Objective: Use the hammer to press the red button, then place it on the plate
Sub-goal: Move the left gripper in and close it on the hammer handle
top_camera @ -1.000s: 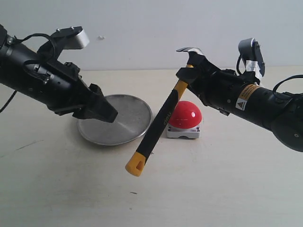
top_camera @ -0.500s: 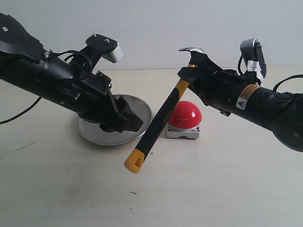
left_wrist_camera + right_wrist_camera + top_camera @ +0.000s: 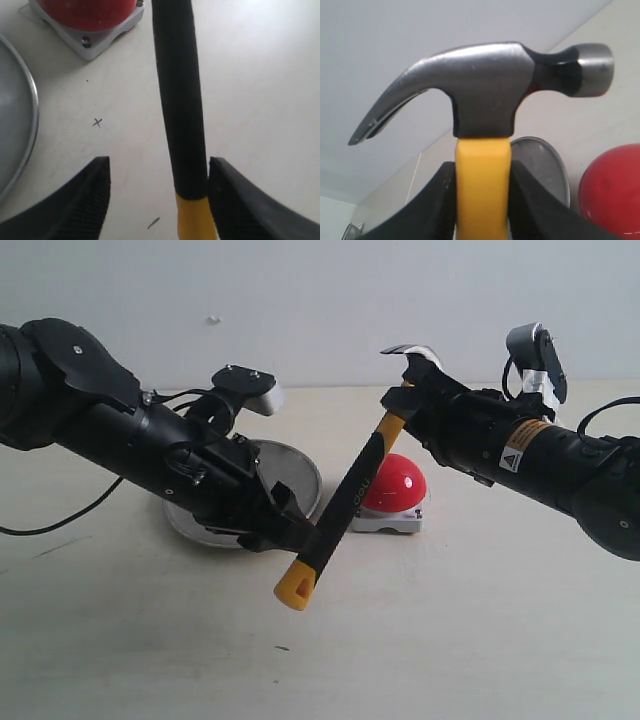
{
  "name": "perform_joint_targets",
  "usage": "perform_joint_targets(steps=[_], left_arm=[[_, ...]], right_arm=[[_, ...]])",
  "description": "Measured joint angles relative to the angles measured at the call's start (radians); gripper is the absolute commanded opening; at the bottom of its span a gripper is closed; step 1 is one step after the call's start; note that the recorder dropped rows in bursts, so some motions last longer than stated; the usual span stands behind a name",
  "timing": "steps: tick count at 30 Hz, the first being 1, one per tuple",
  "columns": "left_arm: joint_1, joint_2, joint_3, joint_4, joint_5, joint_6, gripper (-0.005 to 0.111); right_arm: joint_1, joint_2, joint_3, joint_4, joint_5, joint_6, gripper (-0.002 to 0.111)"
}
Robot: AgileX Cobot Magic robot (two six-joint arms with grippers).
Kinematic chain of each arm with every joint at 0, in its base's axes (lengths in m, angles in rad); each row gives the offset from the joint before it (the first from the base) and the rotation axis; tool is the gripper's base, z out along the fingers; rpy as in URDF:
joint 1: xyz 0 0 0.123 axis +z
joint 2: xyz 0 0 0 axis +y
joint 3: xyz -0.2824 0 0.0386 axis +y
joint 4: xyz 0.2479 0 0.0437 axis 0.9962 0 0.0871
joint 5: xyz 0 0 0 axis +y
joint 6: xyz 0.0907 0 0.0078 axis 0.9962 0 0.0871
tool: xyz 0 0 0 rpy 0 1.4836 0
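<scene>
Hammer (image 3: 350,502) hangs in mid-air, slanting from upper right down to lower left over the middle of the table (image 3: 450,640). The right gripper (image 3: 402,406) is clamped on it just below the dark metal head. In the right wrist view its two black fingers (image 3: 437,205) press the yellow neck of the handle from both sides, with the head standing clear above them. The black stretch of the handle runs down in front of the red button (image 3: 402,480). The yellow looped end hangs above the tabletop without touching it, on the near side of the plate (image 3: 298,472).

The left gripper (image 3: 288,527) reaches in from the left, low over the near right edge of the plate, with its jaws spread wide. In the left wrist view the lower handle passes between its two ribbed fingers (image 3: 90,200), at the place where black meets yellow. It lies close against one finger, though whether they touch is not clear, and a clear gap separates it from the other. These jaws have not closed on anything.

The red button sits on its pale square base on the table, just right of the plate and apart from it. The plate lies flat on the table, partly hidden by the left arm, with nothing visible on the part that shows.
</scene>
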Motion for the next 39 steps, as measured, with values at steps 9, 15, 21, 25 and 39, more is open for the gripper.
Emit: perform_joint_targets(steps=[9, 15, 21, 25, 39], left_arm=[[-0.016, 0.002, -0.004, -0.061, -0.009, 0.056, 0.059], [-0.079, 0.013, -0.004, -0.07, -0.075, 0.078, 0.061], [-0.107, 0.043, -0.004, -0.074, -0.112, 0.081, 0.061], [-0.107, 0.072, -0.004, -0.088, -0.134, 0.083, 0.061], [-0.107, 0.122, -0.028, -0.136, -0.18, 0.085, 0.061]], right_arm=[[0.0, 0.0, 0.0, 0.0, 0.004, -0.002, 0.0], [0.0, 0.0, 0.0, 0.0, 0.004, -0.002, 0.0], [0.0, 0.0, 0.0, -0.006, 0.004, -0.002, 0.0], [0.0, 0.0, 0.0, -0.014, 0.004, -0.004, 0.0], [0.0, 0.0, 0.0, -0.029, 0.006, -0.004, 0.0]])
